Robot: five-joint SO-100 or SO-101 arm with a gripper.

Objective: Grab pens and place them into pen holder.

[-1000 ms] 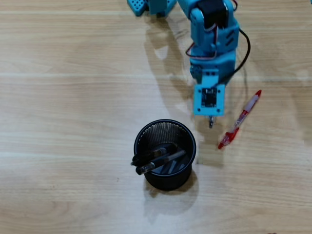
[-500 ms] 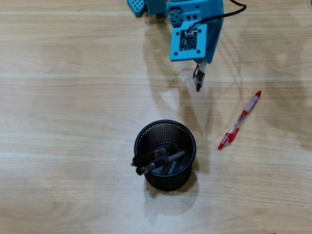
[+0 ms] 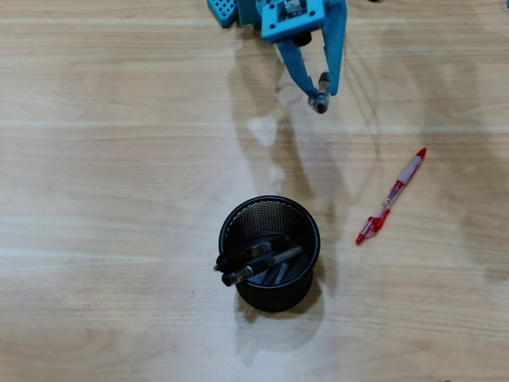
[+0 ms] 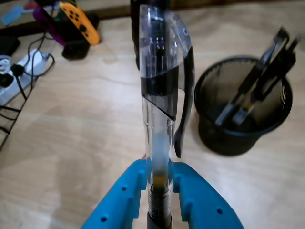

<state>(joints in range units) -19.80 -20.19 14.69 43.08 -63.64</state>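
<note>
Arm (image 3: 278,16) cut off by the top edge in the overhead view, only its lower part shows. Held pen (image 4: 159,95) in the wrist view: top end runs out at 12 o'clock, tip end out at 6, near part blurred. Gripper (image 4: 159,179) bases cut off at 6. Lower ends of the pens (image 4: 248,95) in the holder (image 4: 224,138) visible through its open top. Clutter (image 4: 52,28) at 10 o'clock is blurred, partly cropped.

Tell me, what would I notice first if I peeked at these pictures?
First, the clear pen with a black clip, pinched in the blue gripper and filling the middle of the wrist view. Next, the black mesh cup in the lower middle of the overhead view, with dark pens leaning inside. A red pen lies alone on the wooden table, right of the cup.
</note>
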